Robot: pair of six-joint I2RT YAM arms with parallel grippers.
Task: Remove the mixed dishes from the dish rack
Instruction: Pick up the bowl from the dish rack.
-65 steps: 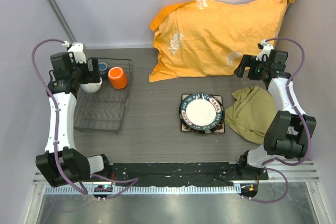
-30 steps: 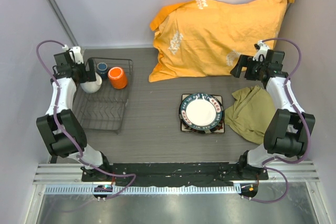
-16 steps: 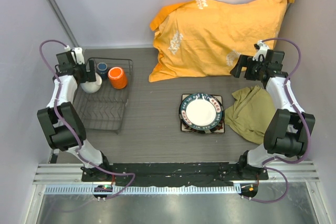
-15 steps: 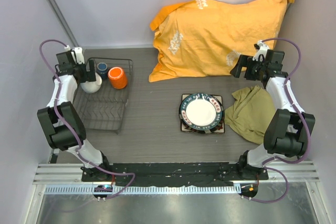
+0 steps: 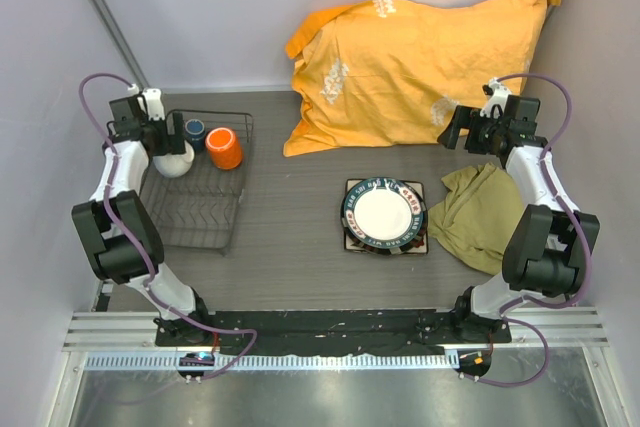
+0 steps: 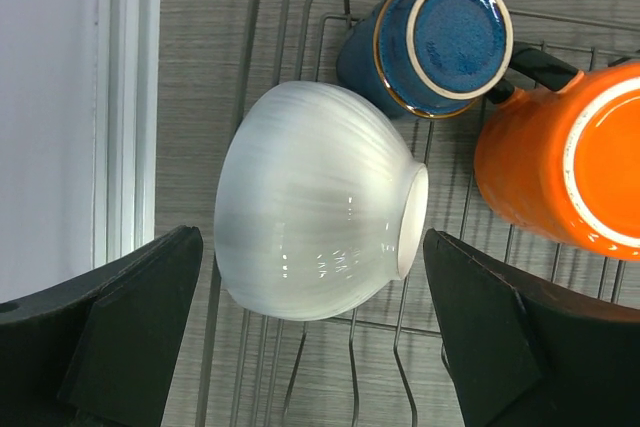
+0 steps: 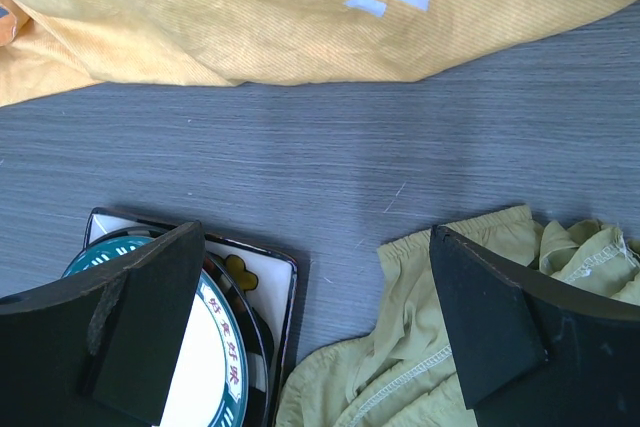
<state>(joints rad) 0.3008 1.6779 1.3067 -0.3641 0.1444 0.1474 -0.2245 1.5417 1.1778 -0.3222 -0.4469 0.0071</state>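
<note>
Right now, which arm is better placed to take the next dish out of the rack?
Left. The left gripper is open right over the white bowl in the dish rack. The right gripper, also open, sits across the table near the olive cloth, far from the rack.

A black wire dish rack (image 5: 195, 217) holds a tilted white ribbed bowl (image 6: 310, 217), a bottom-up blue cup (image 6: 445, 32) and an orange mug (image 6: 540, 177), while a dark-rimmed round plate (image 5: 383, 214) tops a square flowered plate (image 5: 416, 190) on the desk.

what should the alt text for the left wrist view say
A white bowl lies tilted in the dark wire dish rack, framed between the two black fingers of the open left gripper. Beside its foot sit a small dark blue cup, base toward the camera, and an orange mug.
</note>
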